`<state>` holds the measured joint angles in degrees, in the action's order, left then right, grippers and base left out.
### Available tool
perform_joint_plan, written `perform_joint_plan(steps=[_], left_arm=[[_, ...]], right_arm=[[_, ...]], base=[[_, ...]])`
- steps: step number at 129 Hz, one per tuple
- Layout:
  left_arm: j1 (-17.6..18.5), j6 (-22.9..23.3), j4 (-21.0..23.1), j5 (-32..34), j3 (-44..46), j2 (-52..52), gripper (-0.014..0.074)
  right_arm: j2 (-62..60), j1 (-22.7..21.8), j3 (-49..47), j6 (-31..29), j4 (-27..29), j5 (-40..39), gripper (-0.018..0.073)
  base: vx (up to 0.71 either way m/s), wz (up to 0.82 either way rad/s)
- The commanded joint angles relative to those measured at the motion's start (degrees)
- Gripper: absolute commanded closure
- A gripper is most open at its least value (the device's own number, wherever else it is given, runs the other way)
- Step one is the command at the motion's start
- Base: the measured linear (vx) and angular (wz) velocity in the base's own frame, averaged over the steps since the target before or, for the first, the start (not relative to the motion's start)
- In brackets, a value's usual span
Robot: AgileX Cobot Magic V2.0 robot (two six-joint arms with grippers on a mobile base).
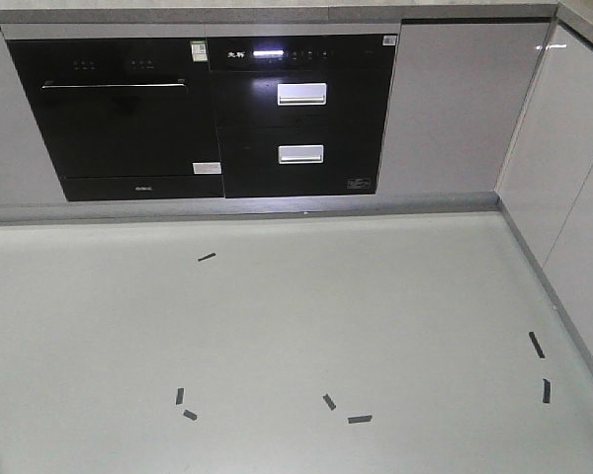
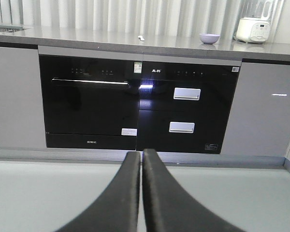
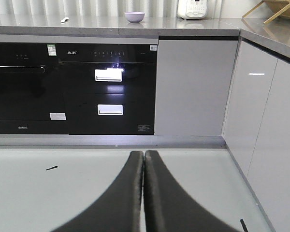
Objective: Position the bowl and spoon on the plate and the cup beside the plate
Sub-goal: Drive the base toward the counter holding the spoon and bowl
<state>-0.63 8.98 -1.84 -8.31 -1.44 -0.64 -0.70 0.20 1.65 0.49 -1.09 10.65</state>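
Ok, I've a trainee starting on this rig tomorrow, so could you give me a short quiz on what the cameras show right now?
1. True or false: the left gripper holds the spoon.
2. Where is the bowl? A on a chair; B on the counter; C in a gripper.
3. Fill in: the right gripper is ____, with nothing in it.
Key: 1 false, the spoon lies on the counter; 2 B; 3 shut.
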Motion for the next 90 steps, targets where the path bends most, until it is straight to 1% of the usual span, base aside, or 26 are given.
perform_joint_plan(steps=[1, 90], left_arm=[[0.2, 0.4, 0.54, 3.93, -0.59, -0.92, 0.0603], [0.2, 0.4, 0.54, 3.93, -0.59, -0.92, 0.0603]], right_arm=[[-0.13, -0.14, 0.36, -0.06, -0.15, -4.31, 0.0568], [-0.13, -0.14, 0.36, -0.06, -0.15, -4.31, 0.0568]], base=[[0.0, 0.0], [0.0, 0.0]])
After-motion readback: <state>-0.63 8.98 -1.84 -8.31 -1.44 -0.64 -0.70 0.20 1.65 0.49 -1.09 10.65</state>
